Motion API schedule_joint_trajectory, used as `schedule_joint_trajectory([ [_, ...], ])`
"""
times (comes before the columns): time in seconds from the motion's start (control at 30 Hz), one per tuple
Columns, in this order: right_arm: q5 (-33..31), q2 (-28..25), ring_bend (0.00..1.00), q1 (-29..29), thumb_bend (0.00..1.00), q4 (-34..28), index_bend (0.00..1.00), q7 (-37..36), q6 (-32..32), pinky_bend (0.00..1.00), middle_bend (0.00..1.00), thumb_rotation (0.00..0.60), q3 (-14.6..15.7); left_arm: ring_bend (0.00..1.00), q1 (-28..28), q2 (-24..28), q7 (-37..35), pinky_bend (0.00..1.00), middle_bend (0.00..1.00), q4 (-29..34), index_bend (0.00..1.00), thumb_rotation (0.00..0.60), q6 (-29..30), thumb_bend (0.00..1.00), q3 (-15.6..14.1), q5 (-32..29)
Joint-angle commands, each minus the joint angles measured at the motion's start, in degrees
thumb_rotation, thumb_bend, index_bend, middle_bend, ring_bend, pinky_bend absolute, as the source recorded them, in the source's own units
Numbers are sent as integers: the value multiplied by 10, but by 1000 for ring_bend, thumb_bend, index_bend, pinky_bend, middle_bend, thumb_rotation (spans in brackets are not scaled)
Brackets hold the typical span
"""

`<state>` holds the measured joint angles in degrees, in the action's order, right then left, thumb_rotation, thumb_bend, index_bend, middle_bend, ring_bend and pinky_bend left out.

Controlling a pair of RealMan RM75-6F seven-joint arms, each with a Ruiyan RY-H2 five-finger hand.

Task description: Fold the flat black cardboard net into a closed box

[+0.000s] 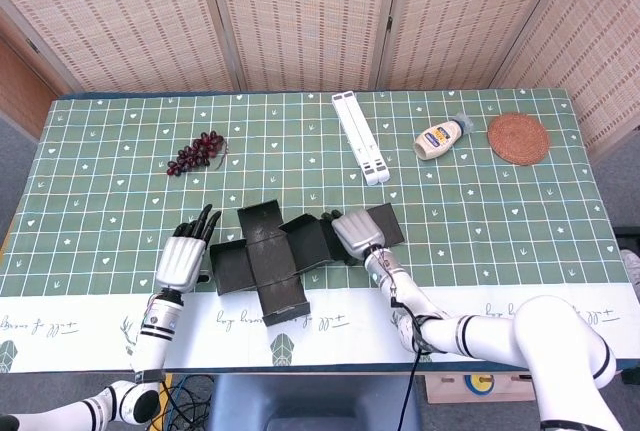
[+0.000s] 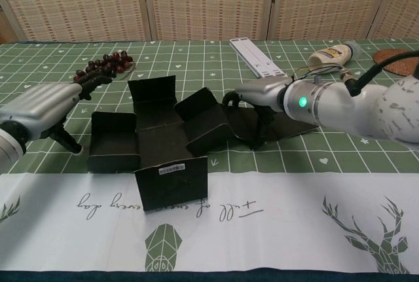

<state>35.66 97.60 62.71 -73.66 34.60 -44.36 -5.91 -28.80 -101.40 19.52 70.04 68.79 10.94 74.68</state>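
Observation:
The black cardboard net (image 1: 272, 257) (image 2: 159, 146) lies near the table's front, spread in a cross with its flaps partly raised. The front flap (image 2: 173, 182) with a white label stands up, but the left flap (image 2: 112, 141) lies flat. My left hand (image 1: 185, 256) (image 2: 43, 107) is at the left flap's outer side with its fingers stretched forward, holding nothing. I cannot tell whether it touches the flap. My right hand (image 1: 352, 233) (image 2: 262, 92) arches over the net's flat right panel (image 2: 288, 125), its fingertips pressing down on the cardboard.
A bunch of dark grapes (image 1: 197, 152) (image 2: 105, 65) lies behind the left hand. At the back are a white folding stand (image 1: 360, 137) (image 2: 258, 59), a mayonnaise bottle (image 1: 441, 137) (image 2: 332, 53) and a woven coaster (image 1: 517, 137).

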Motion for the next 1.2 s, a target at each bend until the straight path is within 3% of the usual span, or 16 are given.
schedule_joint_trajectory([
  [0.03,5,0,793,-1,249,-1,205,-3,-1,968,299,600,-2,209,-1,7,-21,228,0,21,0,600,-4,0,5,-3],
  [0.47,62,-25,793,3,250,-33,205,3,-8,968,299,600,-3,209,0,49,-91,228,0,125,0,600,5,0,0,24],
  [0.7,94,-40,793,16,250,-43,205,22,-1,968,299,600,3,212,-16,75,-248,229,0,131,0,600,-40,0,-13,57],
  [1.2,152,-71,795,60,250,-63,222,94,13,968,324,600,23,295,-32,103,-454,310,0,132,0,600,-106,0,-27,59],
])
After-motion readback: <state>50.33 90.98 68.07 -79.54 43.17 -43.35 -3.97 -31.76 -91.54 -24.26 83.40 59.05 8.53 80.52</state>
